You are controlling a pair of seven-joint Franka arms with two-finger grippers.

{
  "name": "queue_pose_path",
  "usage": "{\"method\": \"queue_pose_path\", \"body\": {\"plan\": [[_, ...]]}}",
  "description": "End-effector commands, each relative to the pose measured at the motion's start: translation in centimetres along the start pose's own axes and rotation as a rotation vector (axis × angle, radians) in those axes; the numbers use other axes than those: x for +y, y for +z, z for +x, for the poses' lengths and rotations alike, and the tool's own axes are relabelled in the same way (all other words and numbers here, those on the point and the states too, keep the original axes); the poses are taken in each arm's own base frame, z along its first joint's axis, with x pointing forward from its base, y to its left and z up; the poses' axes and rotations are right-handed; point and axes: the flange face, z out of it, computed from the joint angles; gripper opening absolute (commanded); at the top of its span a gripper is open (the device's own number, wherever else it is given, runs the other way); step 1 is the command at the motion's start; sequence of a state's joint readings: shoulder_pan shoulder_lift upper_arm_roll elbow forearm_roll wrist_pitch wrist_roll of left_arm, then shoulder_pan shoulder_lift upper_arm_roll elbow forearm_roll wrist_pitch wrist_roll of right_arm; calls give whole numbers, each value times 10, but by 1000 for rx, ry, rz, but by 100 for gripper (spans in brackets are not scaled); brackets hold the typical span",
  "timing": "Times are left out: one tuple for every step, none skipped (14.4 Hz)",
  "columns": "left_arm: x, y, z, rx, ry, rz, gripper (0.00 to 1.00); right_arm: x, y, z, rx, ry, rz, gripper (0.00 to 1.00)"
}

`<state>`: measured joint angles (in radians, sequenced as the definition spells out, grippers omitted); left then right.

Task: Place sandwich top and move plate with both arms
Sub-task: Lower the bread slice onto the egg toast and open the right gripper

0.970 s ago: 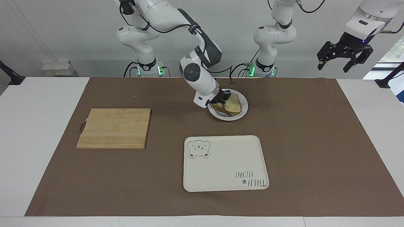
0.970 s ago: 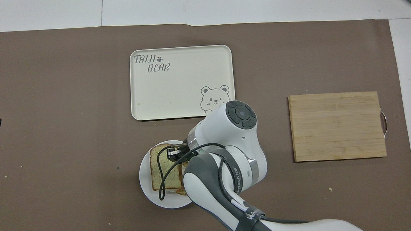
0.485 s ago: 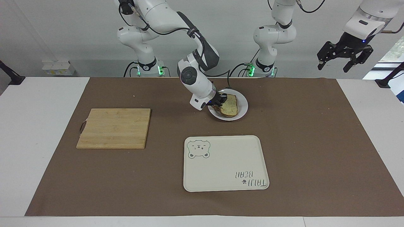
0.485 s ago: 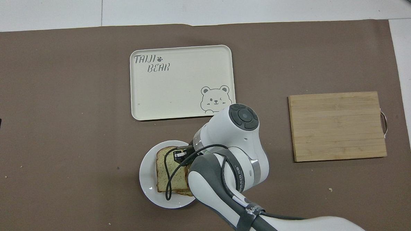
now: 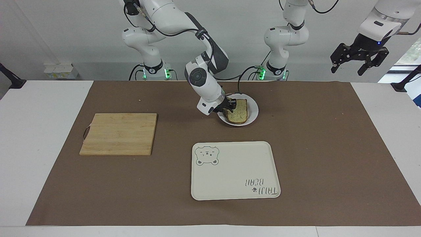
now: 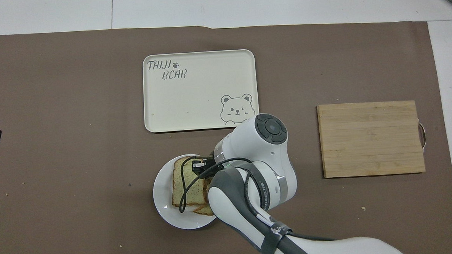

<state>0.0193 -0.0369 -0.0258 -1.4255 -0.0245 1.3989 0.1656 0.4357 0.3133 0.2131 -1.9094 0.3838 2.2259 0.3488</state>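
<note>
The sandwich top (image 5: 239, 112) (image 6: 185, 183), a pale speckled slice with brown crust, lies flat on a lower slice in the small white plate (image 5: 253, 113) (image 6: 161, 196). The plate sits close to the robots, mid-table. My right gripper (image 5: 230, 106) (image 6: 199, 167) is low at the slice's edge on the side toward the right arm's end, and its wrist hides part of the plate from overhead. My left gripper (image 5: 358, 62) hangs open and empty, high above the left arm's end of the table, waiting.
A cream tray with a bear drawing (image 5: 235, 171) (image 6: 199, 90) lies farther from the robots than the plate. A wooden cutting board (image 5: 118, 133) (image 6: 371, 138) sits toward the right arm's end. A brown mat covers the table.
The top slice went from tilted to lying flat on the lower slice. The right gripper shifted slightly toward the right arm's end. The left arm stayed still.
</note>
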Motion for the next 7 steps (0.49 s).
{"method": "queue_pose_path", "body": {"plan": [[-1,-2,-6,3,-11,3,100,16,-27,14,85,-30,-74,100],[-1,-2,-5,3,-19,3,100,25,-44,22,110,-21,-78,100],[5,-2,-5,0,-8,2,100,37,-60,27,135,-13,-90,100],[6,0,-7,-14,-8,0,100,44,-74,29,162,-18,-110,100],[7,1,-10,-32,-7,-2,100,57,-87,34,177,-11,-134,100],[8,1,-13,-40,-8,-3,100,73,-102,38,192,3,-155,100],[11,5,-13,-47,3,-7,100,80,-114,36,199,7,-175,100]]}}
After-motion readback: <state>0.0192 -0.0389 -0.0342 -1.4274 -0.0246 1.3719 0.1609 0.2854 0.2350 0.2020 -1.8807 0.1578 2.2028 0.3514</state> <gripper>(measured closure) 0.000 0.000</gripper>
